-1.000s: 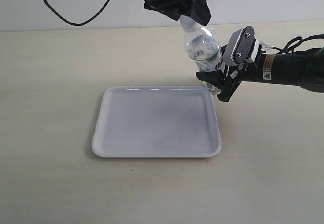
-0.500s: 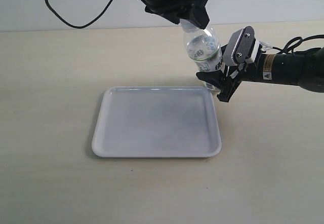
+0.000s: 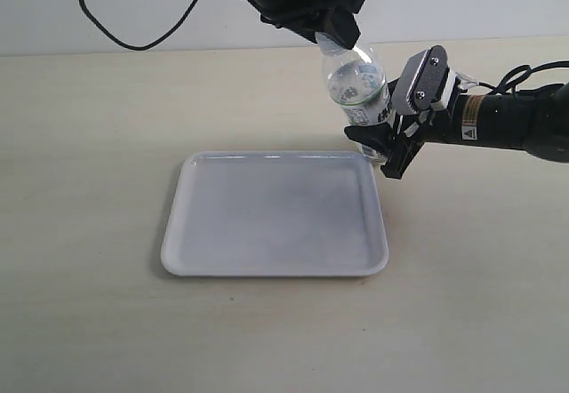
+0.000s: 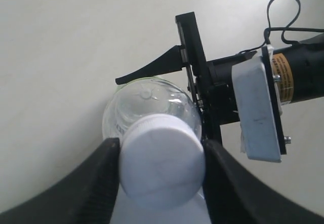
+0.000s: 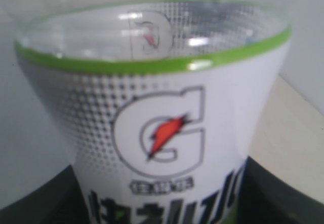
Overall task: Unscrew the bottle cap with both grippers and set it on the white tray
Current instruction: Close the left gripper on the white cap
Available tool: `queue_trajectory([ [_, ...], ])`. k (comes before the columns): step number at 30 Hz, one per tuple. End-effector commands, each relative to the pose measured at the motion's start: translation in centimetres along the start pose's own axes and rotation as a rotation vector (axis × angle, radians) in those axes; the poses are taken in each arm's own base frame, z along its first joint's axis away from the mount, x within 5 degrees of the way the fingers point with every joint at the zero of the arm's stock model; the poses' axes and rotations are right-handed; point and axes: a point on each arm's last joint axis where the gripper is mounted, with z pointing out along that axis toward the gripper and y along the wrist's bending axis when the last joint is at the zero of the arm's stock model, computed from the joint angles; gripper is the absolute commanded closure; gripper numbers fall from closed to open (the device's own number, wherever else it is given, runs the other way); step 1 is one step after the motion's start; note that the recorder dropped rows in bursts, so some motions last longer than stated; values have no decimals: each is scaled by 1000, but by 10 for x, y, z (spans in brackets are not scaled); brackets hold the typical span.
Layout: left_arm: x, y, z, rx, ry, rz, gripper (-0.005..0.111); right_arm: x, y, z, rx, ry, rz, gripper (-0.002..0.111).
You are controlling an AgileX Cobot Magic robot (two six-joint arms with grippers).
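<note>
The clear bottle (image 3: 357,86) hangs tilted above the white tray's (image 3: 276,215) far right corner. My right gripper (image 3: 380,140) is shut on the bottle's labelled lower body (image 5: 167,143), its black fingers (image 5: 35,198) pressing both sides. My left gripper (image 3: 331,39) reaches in from above and is shut on the white bottle cap (image 4: 163,164), which sits on the bottle's neck between the two black fingers (image 4: 93,176). In the exterior view the cap is hidden inside the left gripper. The right gripper's grey-white block (image 4: 258,112) shows beside the bottle in the left wrist view.
The tray lies flat on a pale beige table (image 3: 107,126) with nothing on it. A black cable (image 3: 133,33) loops at the back left against the white wall. The right arm (image 3: 507,122) stretches in from the right edge.
The left gripper has closed on the cap at the bottle's top. The bottle, the right gripper and the tray stay where they were.
</note>
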Motion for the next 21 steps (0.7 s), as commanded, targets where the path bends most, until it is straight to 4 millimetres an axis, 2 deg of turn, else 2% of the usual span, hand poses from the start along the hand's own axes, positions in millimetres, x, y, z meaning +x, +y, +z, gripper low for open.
queue_trajectory([
  [1, -2, -1, -1, -4, -17, -18, 73, -7, -1, -1, -4, -36, -7, 108],
  [6, -2, -1, -1, -4, -17, -18, 107, -7, -1, -1, -4, -36, -7, 108],
  [13, -3, -1, -3, -11, -23, -126, 107, -7, -1, -1, -4, -36, -7, 108],
  [21, -4, 3, -5, -59, -39, -426, 107, -6, 0, -1, -11, -35, -16, 108],
])
